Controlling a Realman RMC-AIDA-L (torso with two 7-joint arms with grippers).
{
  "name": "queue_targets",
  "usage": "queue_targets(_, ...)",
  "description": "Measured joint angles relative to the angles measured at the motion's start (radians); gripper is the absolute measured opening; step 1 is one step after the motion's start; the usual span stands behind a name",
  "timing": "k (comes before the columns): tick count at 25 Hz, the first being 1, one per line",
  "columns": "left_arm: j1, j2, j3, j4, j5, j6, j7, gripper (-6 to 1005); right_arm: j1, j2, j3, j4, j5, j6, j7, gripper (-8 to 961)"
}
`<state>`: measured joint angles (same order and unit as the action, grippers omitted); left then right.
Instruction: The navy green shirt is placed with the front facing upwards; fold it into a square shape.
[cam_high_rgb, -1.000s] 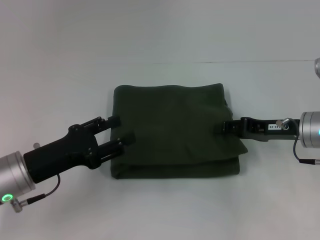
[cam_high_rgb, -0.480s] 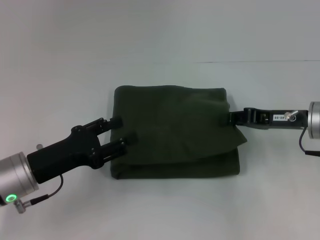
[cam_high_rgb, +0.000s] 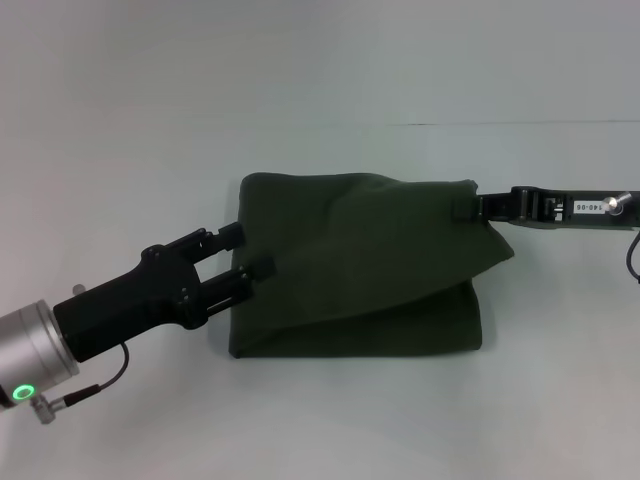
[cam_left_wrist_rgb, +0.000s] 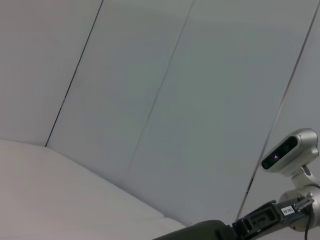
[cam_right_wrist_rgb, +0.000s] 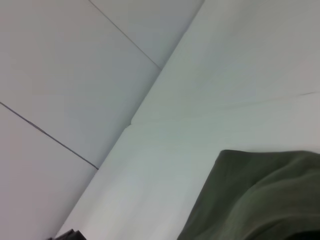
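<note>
The navy green shirt (cam_high_rgb: 350, 270) lies as a plain dark-green folded block in the middle of the white table (cam_high_rgb: 320, 90). My right gripper (cam_high_rgb: 468, 208) is shut on the right edge of the top layer and holds it raised, so that layer slopes up toward the right. My left gripper (cam_high_rgb: 248, 252) is at the shirt's left edge, fingers apart, the nearer fingertip (cam_high_rgb: 260, 268) over the cloth. The left wrist view catches a sliver of the shirt (cam_left_wrist_rgb: 200, 232) and the right gripper (cam_left_wrist_rgb: 260, 220). Raised cloth of the shirt (cam_right_wrist_rgb: 265, 200) shows in the right wrist view.
Bare white table (cam_high_rgb: 320, 420) surrounds the shirt on all sides. A seam line (cam_high_rgb: 520, 124) runs across the back of the table. Pale wall panels (cam_left_wrist_rgb: 150, 100) stand beyond it.
The right gripper has risen, lifting the top layer's right edge. The shirt's left edge slid slightly right. The left gripper barely moved.
</note>
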<state>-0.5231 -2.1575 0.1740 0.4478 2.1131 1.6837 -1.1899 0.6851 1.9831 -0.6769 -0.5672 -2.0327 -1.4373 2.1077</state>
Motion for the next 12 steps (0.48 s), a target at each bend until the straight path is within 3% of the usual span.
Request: queue_targets(12, -0.002, -0.004, 0.004, 0.000, -0.015, -0.006, -0.009, 675, -0.050, 0.014, -0.009, 0.063, -0.068, 0.088, -0.007, 94)
